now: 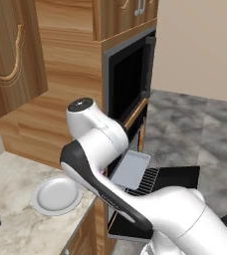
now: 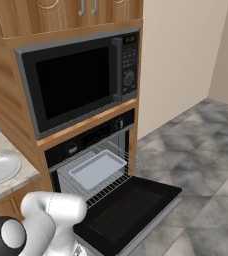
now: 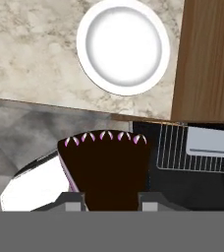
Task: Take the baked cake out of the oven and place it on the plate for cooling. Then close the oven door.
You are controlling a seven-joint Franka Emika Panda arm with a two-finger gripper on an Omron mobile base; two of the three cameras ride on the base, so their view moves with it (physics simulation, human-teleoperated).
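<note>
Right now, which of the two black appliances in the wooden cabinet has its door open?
The lower one, the black built-in oven: its black glass drop-down door lies flat with the wire rack pulled out. The black microwave-like unit above stays shut.

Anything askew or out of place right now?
Nothing spilled or damaged. The cake sits between the pincer fingers; the plate is bare, the oven door hangs open, and the tray lies flat on its rack.

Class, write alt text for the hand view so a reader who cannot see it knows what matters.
The gripper holds a dark chocolate cake slice with pink dabs along its top, short of the empty round plate on the marble counter. To one side, a grey tray sits on the wire oven rack.
</note>
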